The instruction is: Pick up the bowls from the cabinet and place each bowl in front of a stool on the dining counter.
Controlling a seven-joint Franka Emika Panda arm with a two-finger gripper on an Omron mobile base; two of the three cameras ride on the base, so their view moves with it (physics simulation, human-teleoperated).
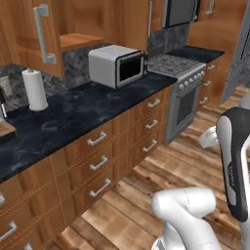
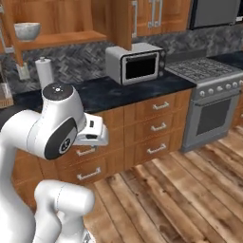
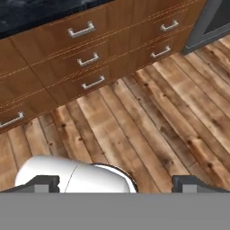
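Reddish-brown cabinet (image 2: 57,19), speckled grey-white bowl (image 2: 27,31), black white-veined counter (image 1: 73,114)

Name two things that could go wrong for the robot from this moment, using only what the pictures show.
1. The bowl sits high on the cabinet shelf beside its open door; a reach could clip the door.
2. The paper towel roll and microwave stand just below, so a lowered bowl might knock them.
The hand looks open and empty.

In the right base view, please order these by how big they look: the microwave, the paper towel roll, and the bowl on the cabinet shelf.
1. The microwave, clearly the largest.
2. The paper towel roll.
3. The bowl, smallest. It sits higher and perhaps farther back than the roll, so its true size against the roll is unsure.
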